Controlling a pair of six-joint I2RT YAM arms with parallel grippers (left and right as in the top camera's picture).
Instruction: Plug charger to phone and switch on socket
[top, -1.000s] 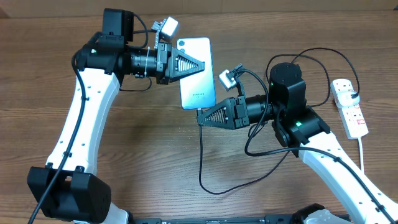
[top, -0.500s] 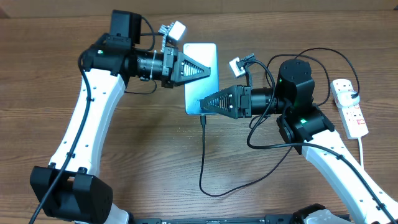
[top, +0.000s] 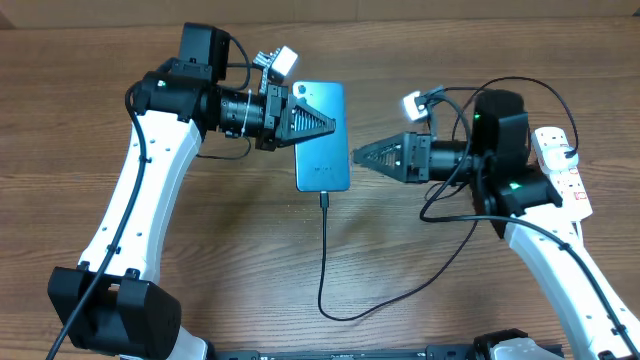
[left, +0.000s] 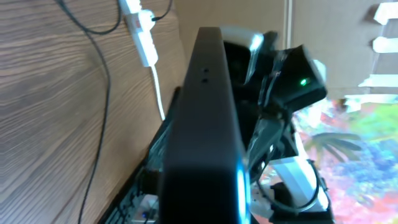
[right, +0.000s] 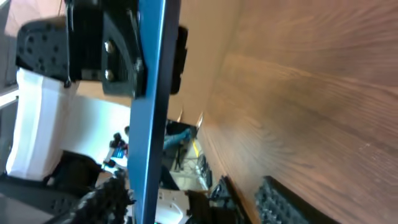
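My left gripper is shut on the phone, holding it by its upper left part with the blue back and camera lenses facing up. The charger cable meets the phone's lower edge at its connector tip, then runs down and loops right toward the socket, where its black plug sits. My right gripper stands open just right of the phone, touching nothing. In the left wrist view the phone is a dark edge. The right wrist view shows the phone edge-on beyond my open fingers.
The socket's white cord trails down the right side of the wooden table. The right arm lies between the phone and the socket. In the left wrist view the socket lies far off on the table.
The right gripper has opened, let go of the connector and drawn back to the right. The cable now hangs from the phone's lower edge. The left gripper still holds the phone, slightly re-angled.
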